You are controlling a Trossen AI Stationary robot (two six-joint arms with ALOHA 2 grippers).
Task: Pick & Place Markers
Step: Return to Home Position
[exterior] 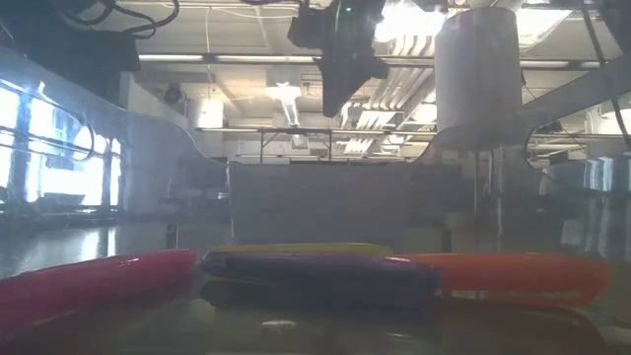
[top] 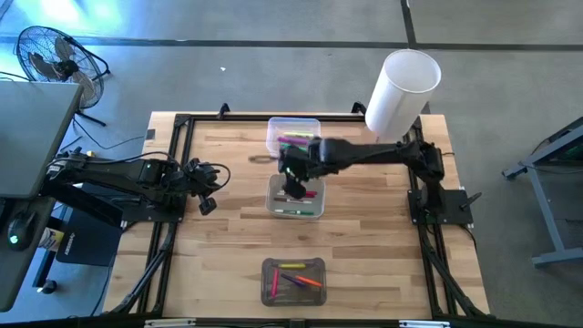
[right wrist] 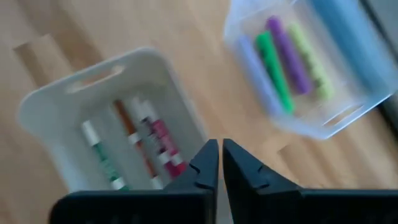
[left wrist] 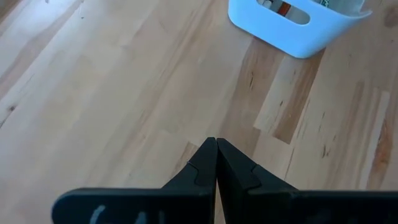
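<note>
**Markers: binned in three lots, both claws empty**

Bins: three, in a row from far to near along the tabletop (top: pixel 228 237).
- Clear bin (right wrist: pixel 357 109): four markers (right wrist: pixel 283 59).
- White bin (right wrist: pixel 43 106): at least three.
- Near bin (top: pixel 268 282): at least four.

Sorting looks finished.

Right claw (right wrist: pixel 219 163): pressed together, empty, above the white bin, judged ready to withdraw.

Left claw (left wrist: pixel 216 158): pressed together, empty, parked over bare wood at the left.

We count three bins: far bin (top: pixel 273 128), middle bin (top: pixel 271 206), near bin (top: pixel 266 282). They hold four thick markers (right wrist: pixel 275 65), four thin markers (right wrist: pixel 158 140), and at least four markers (exterior: pixel 315 271). One white cylinder (top: pixel 401 91), two arms: left arm (top: pixel 137 178), right arm (top: pixel 373 153).
</note>
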